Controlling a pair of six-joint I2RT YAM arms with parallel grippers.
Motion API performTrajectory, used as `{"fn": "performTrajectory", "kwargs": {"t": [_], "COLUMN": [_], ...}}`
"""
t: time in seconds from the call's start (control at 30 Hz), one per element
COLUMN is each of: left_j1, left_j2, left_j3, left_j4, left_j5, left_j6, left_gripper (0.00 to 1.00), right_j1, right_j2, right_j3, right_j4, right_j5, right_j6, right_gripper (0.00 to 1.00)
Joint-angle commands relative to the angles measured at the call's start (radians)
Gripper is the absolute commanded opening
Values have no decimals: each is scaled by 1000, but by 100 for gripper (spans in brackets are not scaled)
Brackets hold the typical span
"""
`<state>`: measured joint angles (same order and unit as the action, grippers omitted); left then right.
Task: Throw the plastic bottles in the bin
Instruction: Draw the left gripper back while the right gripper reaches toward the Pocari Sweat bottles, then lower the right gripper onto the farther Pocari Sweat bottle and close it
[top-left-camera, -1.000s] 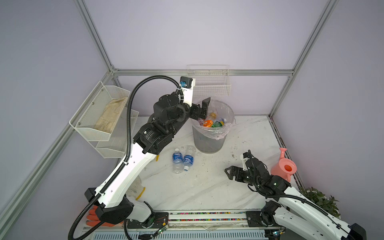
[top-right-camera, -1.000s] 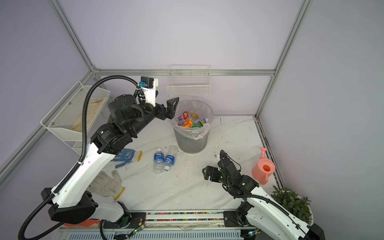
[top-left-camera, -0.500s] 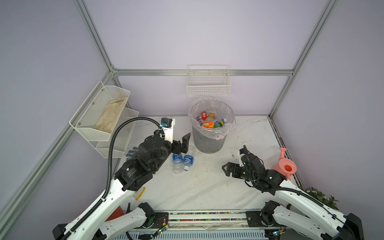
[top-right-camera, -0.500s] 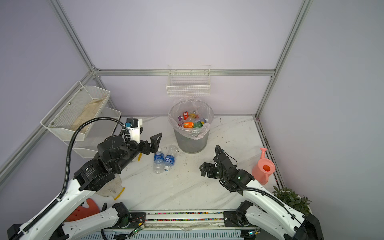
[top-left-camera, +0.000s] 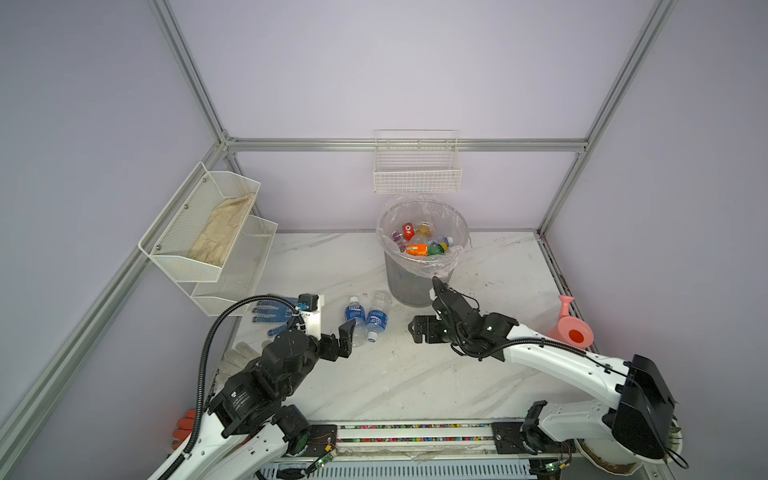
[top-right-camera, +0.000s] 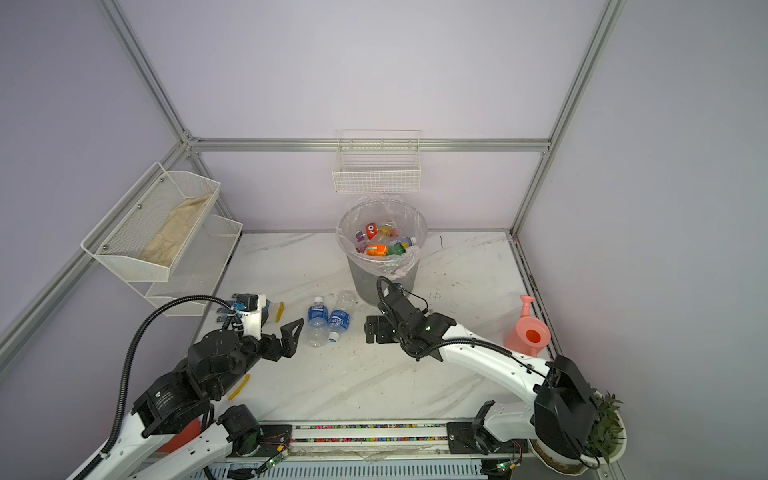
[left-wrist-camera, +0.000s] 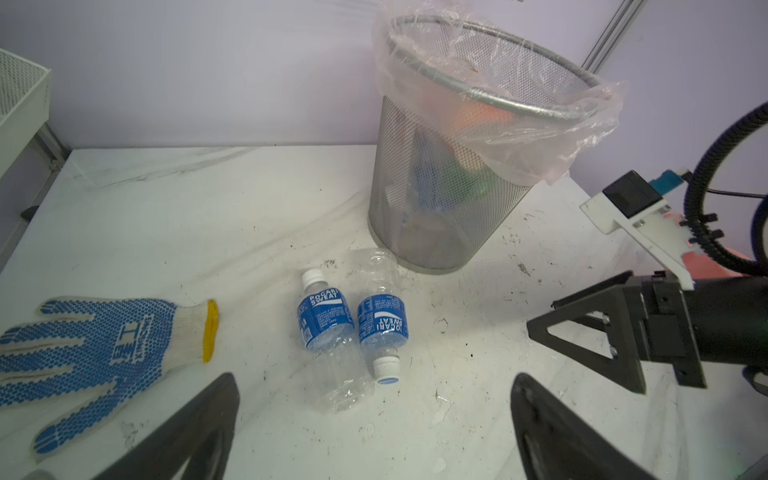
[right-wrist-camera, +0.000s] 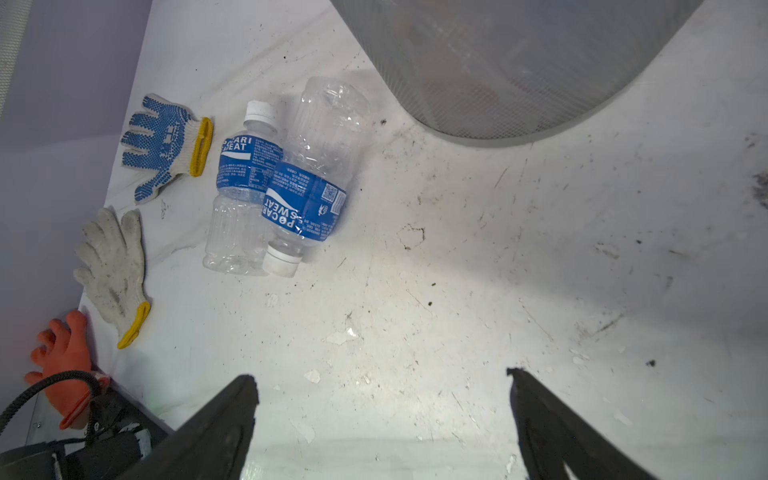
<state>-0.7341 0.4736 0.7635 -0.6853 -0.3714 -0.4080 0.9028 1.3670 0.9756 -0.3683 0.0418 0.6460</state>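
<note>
Blue-labelled plastic bottles, two of them, lie on the marble table just in front of the bin.
They touch, caps pointing opposite ways. Other bottles, orange, red and green among them, sit inside the bag-lined mesh bin. The left gripper hangs just beside the pair, jaws spread and empty. The right gripper, equally wide and empty, faces them from the other side. A blue-dotted glove lies nearby.
</note>
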Motion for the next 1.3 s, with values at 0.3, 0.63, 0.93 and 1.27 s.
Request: {"fn": "performTrajectory", "kwargs": {"t": [0.3, 0.63, 0.93, 1.27], "left_j1": [1, 1, 1, 0], "left_j2": [-102, -133, -199, -189], "left_j3": [-63, -57, -71, -69], "left_j4": [-58, -68, -56, -56], "left_j5": [-4, 0, -35, -29], "left_j6": [-21, -5, -11, -12], "left_gripper": [100, 100, 100, 100], "right_j1": [48, 62, 69, 69], "right_j2": [318, 554, 711, 803], "right_j3": [282, 498, 663, 684], "right_j4": [-27, -113, -180, -170], "right_j5": [139, 193, 216, 155], "right_j6": [62, 101, 119, 157], "right_gripper": [97, 97, 97, 97]}}
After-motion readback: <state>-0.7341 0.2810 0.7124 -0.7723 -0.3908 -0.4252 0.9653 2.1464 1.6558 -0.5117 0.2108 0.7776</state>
